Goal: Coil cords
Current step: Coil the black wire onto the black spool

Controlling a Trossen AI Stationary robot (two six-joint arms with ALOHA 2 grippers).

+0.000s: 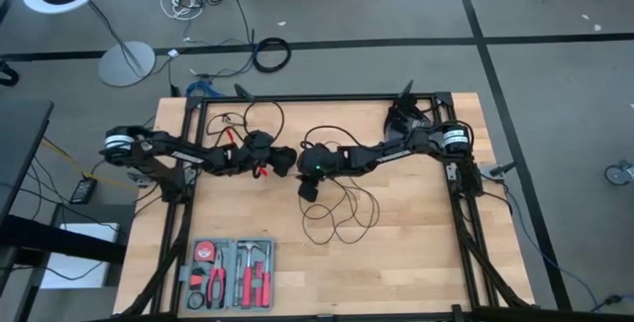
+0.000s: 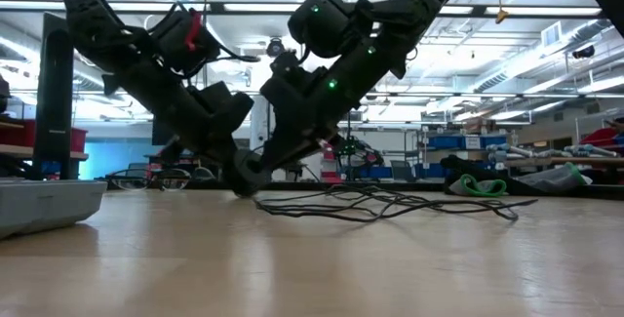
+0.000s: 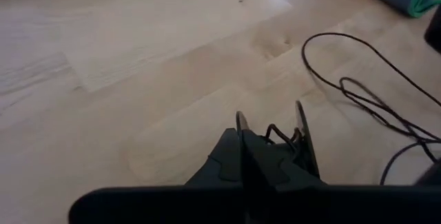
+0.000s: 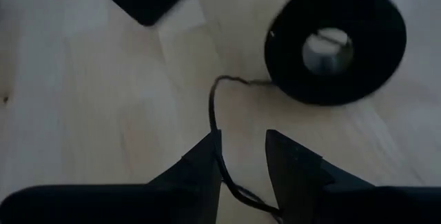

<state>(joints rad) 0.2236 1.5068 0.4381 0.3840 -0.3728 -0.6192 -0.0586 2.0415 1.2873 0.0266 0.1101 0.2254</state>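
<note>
The thin black cord lies in loose loops on the wooden table, right of and nearer than both grippers, and shows as low strands in the low view. A round black part of my left gripper is held above the table. From my left gripper the cord runs between the fingers of my right gripper, which stands open mid-table. My left gripper is shut, its tips low over the table just left of the right gripper. A short kinked bit of cord shows at its fingertips. My left gripper slants down from the table's left with shut fingers. A small kink of cord sits right at the fingertips; the fingers hide whether it is pinched. My right gripper slants down with the cord close along one finger's inner side; whether they touch I cannot tell.
A grey tool tray with red-handled tools sits at the near left. A dark bundle lies at the far right corner, and something with a green edge lies beyond the loops. Black frame rails run along the table's sides.
</note>
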